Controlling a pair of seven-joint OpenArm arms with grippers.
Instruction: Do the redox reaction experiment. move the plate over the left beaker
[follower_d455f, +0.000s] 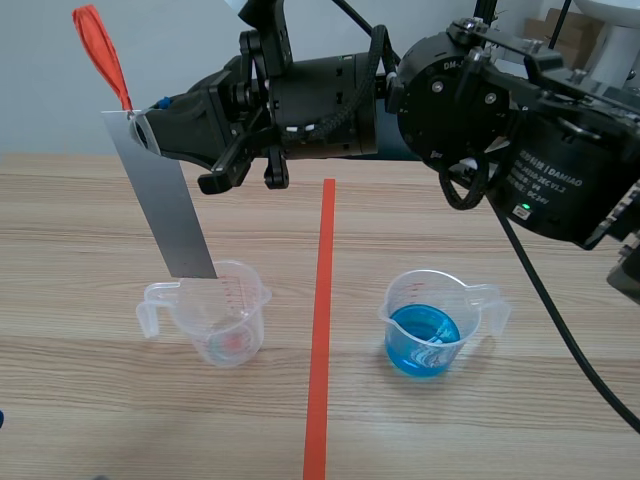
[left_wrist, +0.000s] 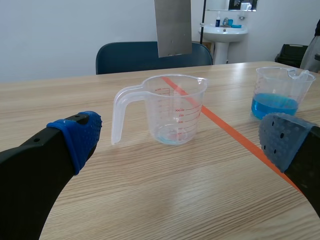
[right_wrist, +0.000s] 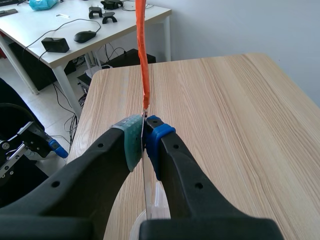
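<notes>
A grey metal plate (follower_d455f: 166, 200) with an orange strip (follower_d455f: 101, 50) at its top hangs tilted, its lower edge just over the rim of the left beaker (follower_d455f: 215, 320). My right gripper (follower_d455f: 146, 126) reaches across from the right and is shut on the plate's top end. In the right wrist view the pads (right_wrist: 132, 142) pinch the plate (right_wrist: 145, 195) edge-on under the orange strip (right_wrist: 142, 55). The left beaker (left_wrist: 170, 110) is clear, with a trace of liquid. My left gripper (left_wrist: 182, 140) stands open, low, facing it. The plate (left_wrist: 173, 27) hangs above it.
A second beaker (follower_d455f: 432, 325) with blue liquid stands right of the orange tape line (follower_d455f: 320, 330). It also shows ahead-right of the left gripper as the blue beaker (left_wrist: 280, 95). A blue chair (left_wrist: 150, 55) stands past the table's far edge.
</notes>
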